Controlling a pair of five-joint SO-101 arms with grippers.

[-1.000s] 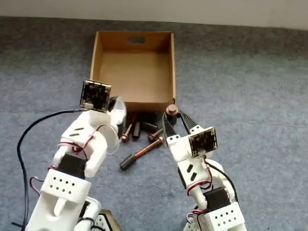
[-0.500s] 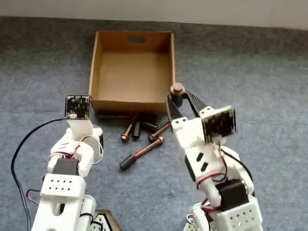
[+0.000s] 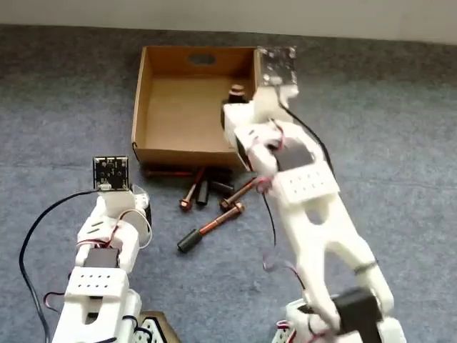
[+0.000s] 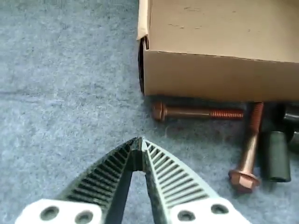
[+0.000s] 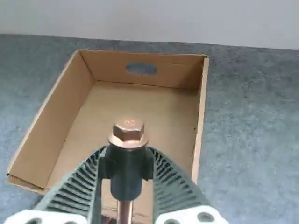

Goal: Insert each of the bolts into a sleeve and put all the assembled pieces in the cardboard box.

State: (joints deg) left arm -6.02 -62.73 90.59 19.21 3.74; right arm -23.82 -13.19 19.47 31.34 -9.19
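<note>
A sleeved bolt [image 5: 127, 140] is held clamped in the right gripper [image 5: 126, 157] over the cardboard box [image 5: 154, 65]; the left gripper [image 4: 138, 144] is seen, fingers pressed together, near loose bolts [image 4: 198, 113].

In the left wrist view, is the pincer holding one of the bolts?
No, the left pincer is shut on nothing, and the nearest bolt lies on the carpet beyond its tips.

Matt brown cardboard box [image 3: 178, 155]; coppery shiny metal bolts [image 4: 198, 113]; dark matt sleeves [image 4: 278, 161]; grey rough carpet [image 4: 56, 93]
</note>
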